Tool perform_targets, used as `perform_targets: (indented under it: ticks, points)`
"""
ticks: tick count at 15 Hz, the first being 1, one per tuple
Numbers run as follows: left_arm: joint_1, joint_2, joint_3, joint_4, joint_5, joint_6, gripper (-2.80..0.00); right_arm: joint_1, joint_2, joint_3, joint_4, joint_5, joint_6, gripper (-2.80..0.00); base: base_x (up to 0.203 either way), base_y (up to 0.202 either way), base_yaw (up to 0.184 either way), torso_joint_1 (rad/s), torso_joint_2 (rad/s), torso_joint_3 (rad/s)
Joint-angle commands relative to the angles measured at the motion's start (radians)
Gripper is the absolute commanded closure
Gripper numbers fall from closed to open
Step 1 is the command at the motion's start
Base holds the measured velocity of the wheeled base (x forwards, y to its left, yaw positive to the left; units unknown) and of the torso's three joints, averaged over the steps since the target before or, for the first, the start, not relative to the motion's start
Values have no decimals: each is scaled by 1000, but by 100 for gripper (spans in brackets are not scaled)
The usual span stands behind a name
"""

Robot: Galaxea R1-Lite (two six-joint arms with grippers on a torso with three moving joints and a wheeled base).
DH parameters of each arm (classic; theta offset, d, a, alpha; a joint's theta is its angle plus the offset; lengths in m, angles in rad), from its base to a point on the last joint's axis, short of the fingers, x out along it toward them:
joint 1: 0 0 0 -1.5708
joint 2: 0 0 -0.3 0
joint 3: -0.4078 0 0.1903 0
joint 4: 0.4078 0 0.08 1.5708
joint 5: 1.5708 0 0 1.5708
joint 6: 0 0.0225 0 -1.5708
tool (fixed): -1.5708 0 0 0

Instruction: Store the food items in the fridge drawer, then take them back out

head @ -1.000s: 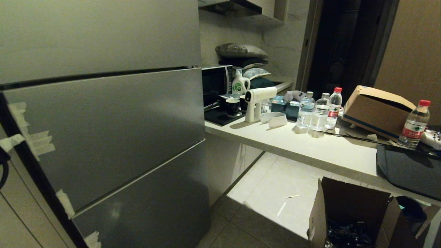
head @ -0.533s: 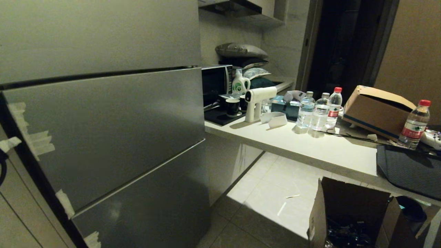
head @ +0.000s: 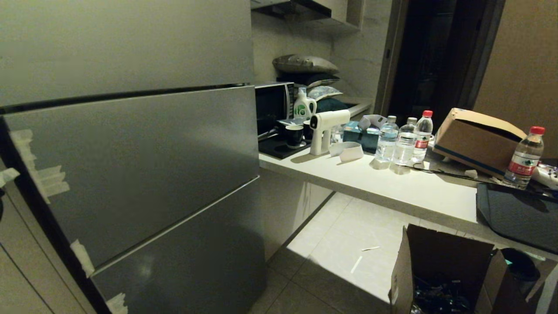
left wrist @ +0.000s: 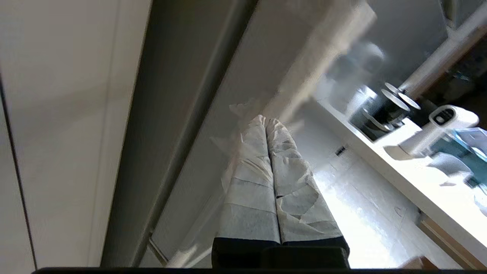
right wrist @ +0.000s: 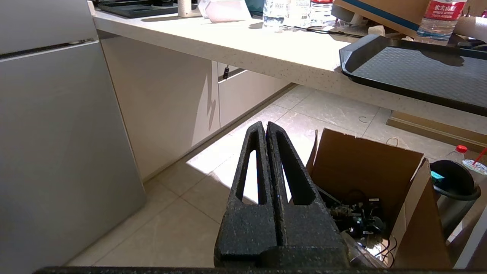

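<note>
The food items are out of view, and the fridge drawer is hidden behind the closed grey fridge doors (head: 139, 161). My left gripper (left wrist: 265, 120) has fingers wrapped in white tape and is shut with nothing in it. Its tips are close to the left side edge of the middle fridge door (left wrist: 213, 76), by a scrap of tape (left wrist: 241, 109). In the head view only a taped tip (head: 4, 175) shows at the far left edge. My right gripper (right wrist: 265, 125) is shut and empty, hanging low over the floor beside the open cardboard box (right wrist: 365, 163).
A white counter (head: 392, 183) runs to the right of the fridge with water bottles (head: 405, 139), a white spray gun (head: 324, 131), a cardboard box (head: 475, 139) and a black tray (head: 514, 213). A dark bin (right wrist: 454, 186) stands by the floor box. Tape scraps (head: 48, 183) mark the door edge.
The taped tip of my left gripper has slid further left, almost out of the head view. The fridge doors stay closed and the right arm has not moved.
</note>
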Motion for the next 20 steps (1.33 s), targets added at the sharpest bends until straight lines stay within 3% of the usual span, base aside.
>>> perform_targets:
  ticks: [1, 4, 9, 20]
  points:
    - [-2, 31, -25, -5, 33, -4, 0, 0, 1, 5, -1, 0, 0, 0, 0, 0, 0, 0, 0, 0]
    - [-16, 50, -30, -7, 39, -6, 0, 0, 1, 5, -1, 0, 0, 0, 0, 0, 0, 0, 0, 0]
    - [-70, 111, -21, -116, 51, -40, 0, 0, 1, 5, -1, -6, 1, 0, 0, 0, 0, 0, 0, 0]
    - [-141, 112, -4, -117, 44, -44, 0, 0, 1, 5, -1, -8, 1, 0, 0, 0, 0, 0, 0, 0]
